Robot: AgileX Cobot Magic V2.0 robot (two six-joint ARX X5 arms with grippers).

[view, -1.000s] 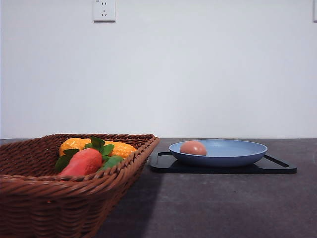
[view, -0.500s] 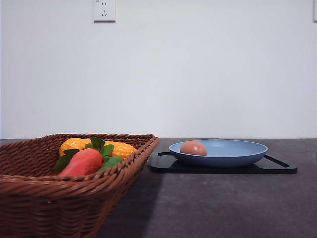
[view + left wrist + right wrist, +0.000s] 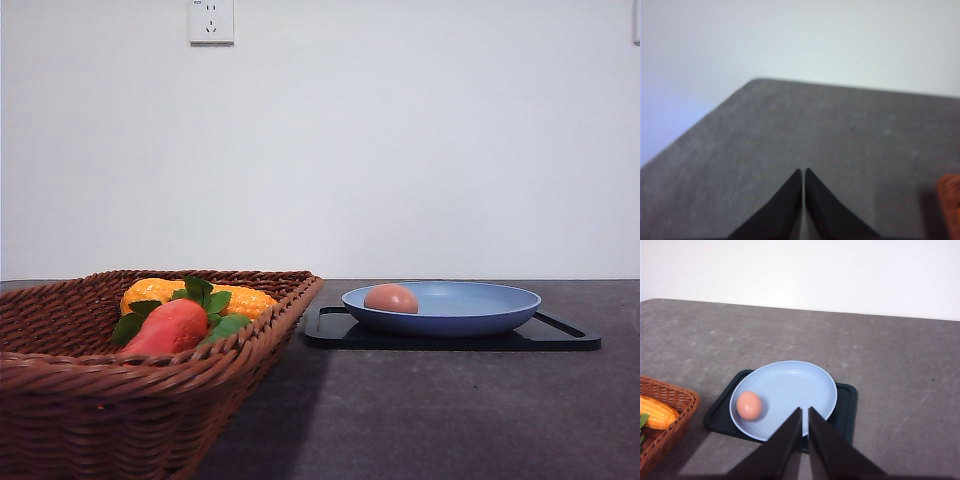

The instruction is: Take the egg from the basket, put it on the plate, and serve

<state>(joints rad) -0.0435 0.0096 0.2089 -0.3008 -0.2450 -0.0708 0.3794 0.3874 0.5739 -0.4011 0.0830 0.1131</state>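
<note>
1. Basket: brown woven wicker, nearest in the front view, at the table's left. A red-orange leafy vegetable and a bumpy yellow corn are held inside. One corner of it with the corn is seen from the right wrist view.
2. Left gripper: black fingers closed to a hairline gap, nothing gripped; bare grey table is seen beneath, with a blurred scrap of wicker at the frame edge.
3. Right gripper: fingers brought almost together, nothing held; it is raised well short of the plate.
4. Plate: light blue, set on a black tray.
5. Egg: brownish-pink, lying in the plate's left part; its off-centre position is shown plainly from above.
6. Wall socket: white; no legible writing.
</note>
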